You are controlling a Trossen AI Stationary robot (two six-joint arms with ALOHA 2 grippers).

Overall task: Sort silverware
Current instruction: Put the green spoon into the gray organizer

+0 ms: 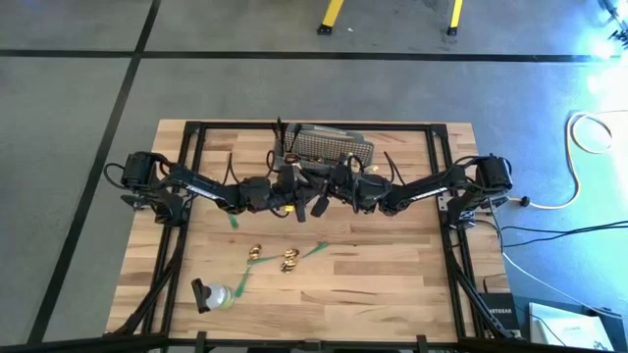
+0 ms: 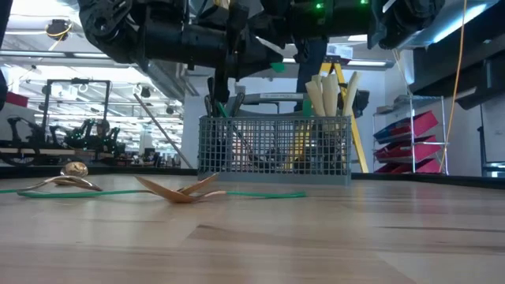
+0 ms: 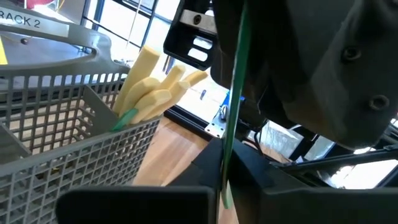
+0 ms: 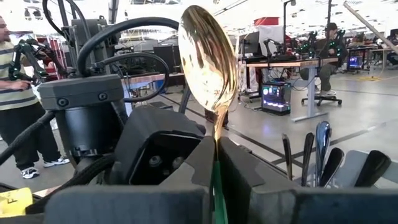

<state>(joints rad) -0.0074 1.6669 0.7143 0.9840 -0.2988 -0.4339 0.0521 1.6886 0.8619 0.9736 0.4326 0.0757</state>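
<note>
Both arms meet above the table's middle, just in front of the grey mesh basket (image 1: 329,147). My right gripper (image 4: 216,155) is shut on a shiny gold spoon (image 4: 208,56). Close beside it, my left gripper (image 3: 224,186) is shut on a thin green strip (image 3: 235,93). Cream-handled knives (image 3: 152,87) and dark forks (image 4: 317,155) stand in the basket (image 2: 276,146). Three more gold spoons (image 1: 255,253) (image 1: 289,260) lie on the table. My left gripper pinches the green strip (image 3: 226,163) between its two fingers, and the strip is seen edge-on. It rises straight out of the fingers, clear of the table. Whether it belongs to the spoon I cannot tell. My right gripper pinches the spoon's handle (image 4: 217,138) between its two fingers. A bit of green (image 4: 217,180) shows between them lower down. The spoon stands up out of the fingers, bowl uppermost, lifted clear of the table.
Green handles run across the boards from the loose spoons (image 2: 181,192). A pale green and black object (image 1: 211,294) lies near the front left. Black frame rails (image 1: 191,147) border the tabletop. A person (image 4: 15,99) stands beyond the table.
</note>
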